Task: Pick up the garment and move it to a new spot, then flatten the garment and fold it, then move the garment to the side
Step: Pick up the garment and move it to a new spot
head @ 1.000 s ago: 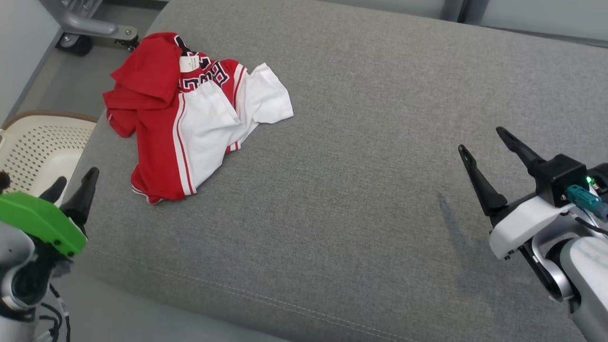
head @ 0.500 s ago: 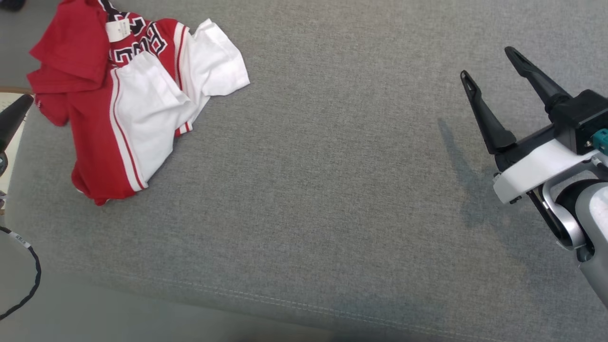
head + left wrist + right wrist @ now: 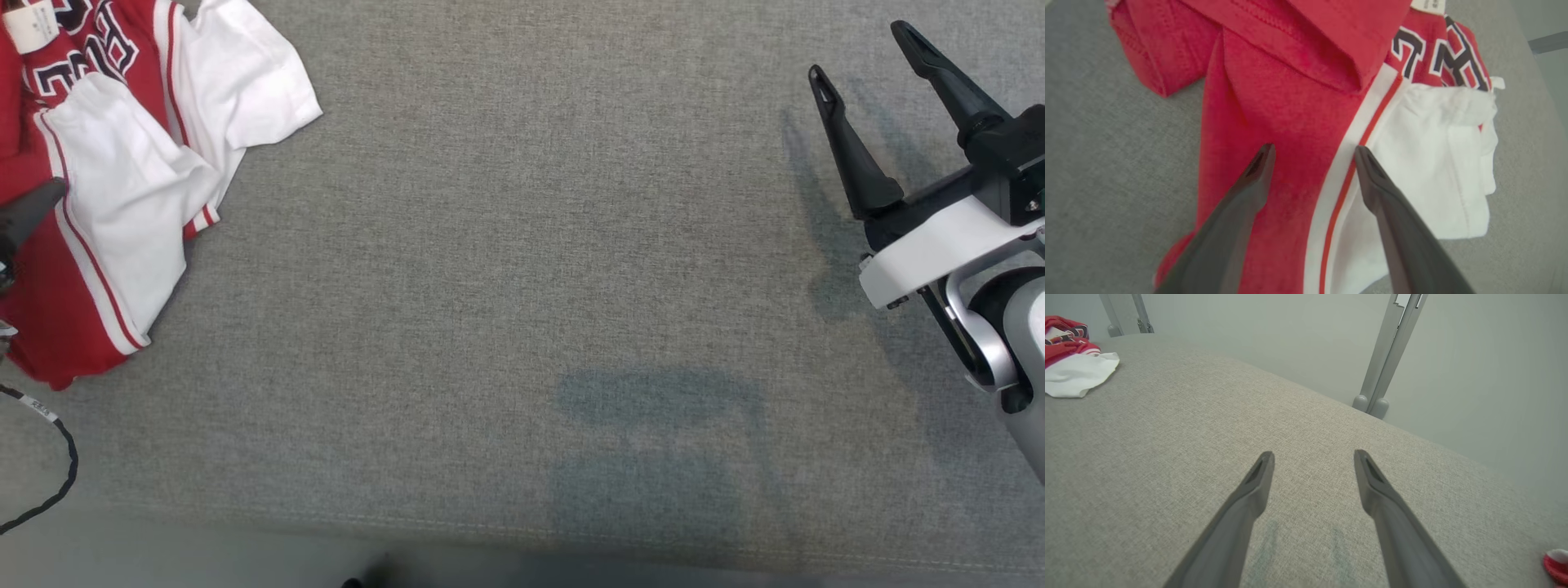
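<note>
Both released: left tool (image 3: 1313,149) over the garment (image 3: 122,180), right tool (image 3: 860,51) over bare cushion (image 3: 522,286)

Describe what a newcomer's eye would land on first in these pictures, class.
The crumpled red and white garment stands out first, lying at the far left of the grey cushion in the head view. The left gripper is open over its red panel, and the right gripper is open above bare fabric at the far right.

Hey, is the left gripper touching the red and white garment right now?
Cannot tell. In the left wrist view the open left gripper hangs over the garment, but neither a gap nor pressed cloth is plain.
</note>
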`<state>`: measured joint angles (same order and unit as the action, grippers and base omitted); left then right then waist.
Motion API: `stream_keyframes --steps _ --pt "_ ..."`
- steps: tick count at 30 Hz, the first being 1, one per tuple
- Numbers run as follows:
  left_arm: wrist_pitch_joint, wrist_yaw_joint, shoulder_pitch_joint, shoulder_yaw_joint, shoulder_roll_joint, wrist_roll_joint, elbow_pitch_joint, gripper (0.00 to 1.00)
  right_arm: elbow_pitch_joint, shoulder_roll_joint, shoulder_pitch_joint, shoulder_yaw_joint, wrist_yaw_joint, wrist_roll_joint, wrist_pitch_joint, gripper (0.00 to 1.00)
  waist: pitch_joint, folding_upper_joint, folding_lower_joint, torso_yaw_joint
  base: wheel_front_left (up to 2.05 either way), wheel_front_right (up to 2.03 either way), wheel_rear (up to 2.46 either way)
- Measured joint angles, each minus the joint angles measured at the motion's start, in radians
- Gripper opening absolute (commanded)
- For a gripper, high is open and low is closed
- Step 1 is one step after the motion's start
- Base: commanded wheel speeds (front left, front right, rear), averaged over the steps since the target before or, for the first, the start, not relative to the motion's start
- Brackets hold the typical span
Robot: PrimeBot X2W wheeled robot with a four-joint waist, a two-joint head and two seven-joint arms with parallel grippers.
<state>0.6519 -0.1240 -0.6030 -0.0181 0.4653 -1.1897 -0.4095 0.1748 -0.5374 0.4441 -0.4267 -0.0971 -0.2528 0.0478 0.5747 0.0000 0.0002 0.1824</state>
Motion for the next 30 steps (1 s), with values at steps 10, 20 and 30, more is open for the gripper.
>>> stream_keyframes --steps 10,20,30 --pt "0.005 0.000 -0.047 -0.005 -0.014 0.026 -0.067 0.57 -0.018 0.005 0.007 0.000 0.000 0.000 -0.003 1.00 0.022 0.0000 -0.0001 -0.029 0.00 0.00 0.00" --pt "-0.012 0.023 -0.095 0.028 -0.105 -0.045 -0.026 0.00 -0.058 0.024 0.009 -0.002 0.000 0.000 -0.023 1.00 0.014 0.0000 -0.0001 -0.037 0.00 0.00 0.00" --pt "-0.015 0.157 -0.179 -0.051 -0.177 -0.067 0.236 0.00 -0.115 0.044 -0.008 -0.010 0.000 -0.003 -0.064 1.00 -0.049 0.0001 -0.0001 -0.027 0.00 0.00 0.00"
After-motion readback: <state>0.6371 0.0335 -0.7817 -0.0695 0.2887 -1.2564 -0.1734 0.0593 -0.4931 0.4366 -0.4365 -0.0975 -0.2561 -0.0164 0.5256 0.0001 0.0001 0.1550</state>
